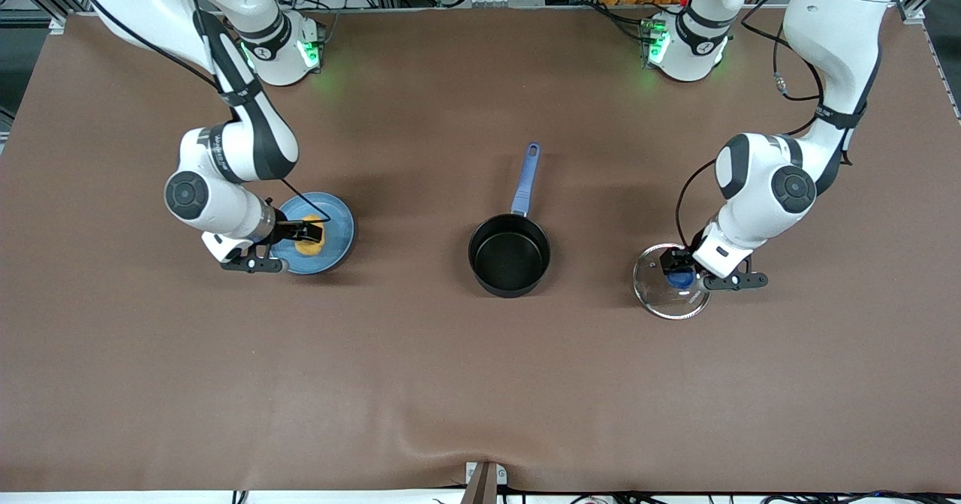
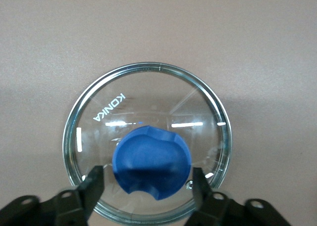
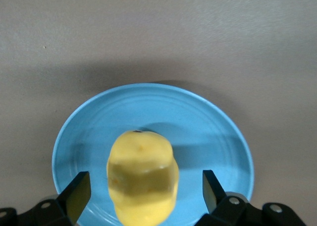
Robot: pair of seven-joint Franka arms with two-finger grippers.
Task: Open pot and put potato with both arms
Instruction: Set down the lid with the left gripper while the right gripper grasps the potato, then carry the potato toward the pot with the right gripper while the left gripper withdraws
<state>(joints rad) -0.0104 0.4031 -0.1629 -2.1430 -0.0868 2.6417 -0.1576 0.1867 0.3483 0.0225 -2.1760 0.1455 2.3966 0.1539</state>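
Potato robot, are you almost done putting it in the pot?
Partly. The pot is already open: its lid lies on the table toward the left arm's end, with the open left gripper around the knob. In hand: the open right gripper straddles the potato on the blue plate. Left: grab it and drop it in.
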